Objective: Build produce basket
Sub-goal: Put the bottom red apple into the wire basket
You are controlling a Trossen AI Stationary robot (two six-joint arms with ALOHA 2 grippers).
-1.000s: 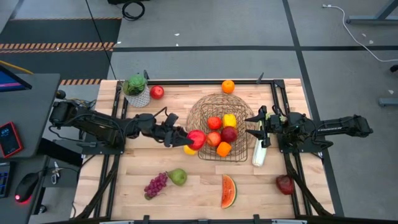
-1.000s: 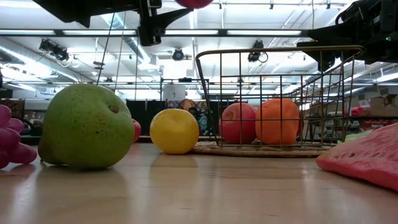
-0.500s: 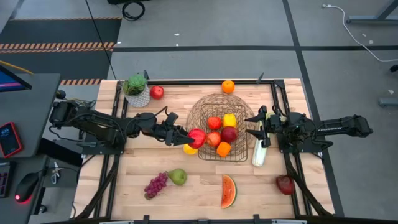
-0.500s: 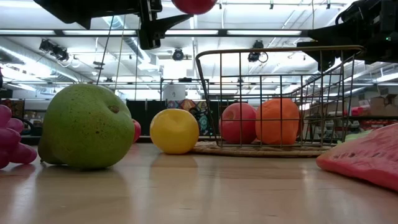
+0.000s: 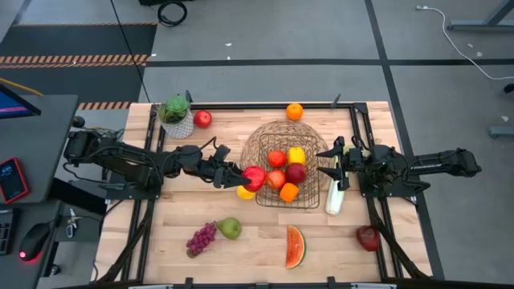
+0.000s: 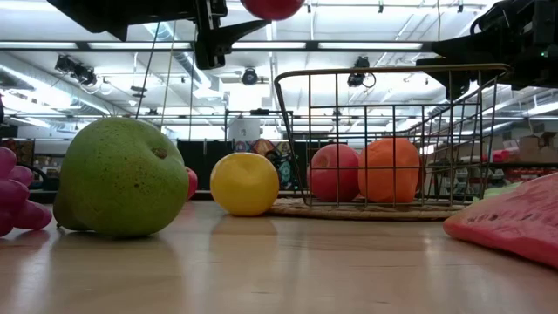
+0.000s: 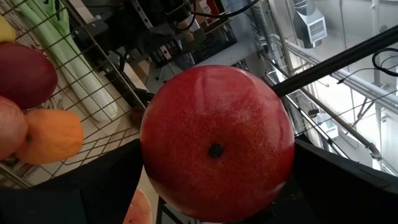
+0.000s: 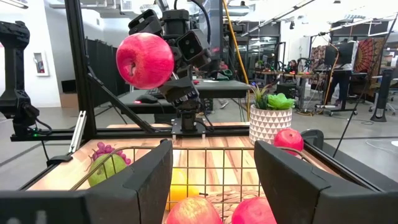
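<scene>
The wire mesh basket (image 5: 283, 132) stands mid-table and holds red apples, a yellow piece and an orange. My left gripper (image 5: 243, 177) is spread wide around a red apple (image 5: 254, 178), held in the air at the basket's left rim; the apple also shows in the right wrist view (image 8: 145, 60). My right gripper (image 5: 331, 166) is open at the basket's right rim, above the celery stalk (image 5: 333, 199) lying on the table. A yellow fruit (image 5: 245, 193) lies below the held apple, outside the basket. My left gripper pinches the red apple's two opposite sides (image 7: 155, 155) between its two fingers, coming level from the table's left. The apple is lifted clear, higher than the basket's rim (image 6: 288, 77). My right gripper stands at the basket's rim (image 8: 211, 150); whether it touches, I cannot tell.
A pear (image 5: 230, 228), grapes (image 5: 201, 238), a watermelon slice (image 5: 295, 246) and a dark red apple (image 5: 369, 238) lie near the front edge. An orange (image 5: 295, 111), a red apple (image 5: 202, 119) and a potted plant (image 5: 176, 115) stand at the back.
My left gripper has come down a little with the red apple at the basket's left rim, then kept still.
</scene>
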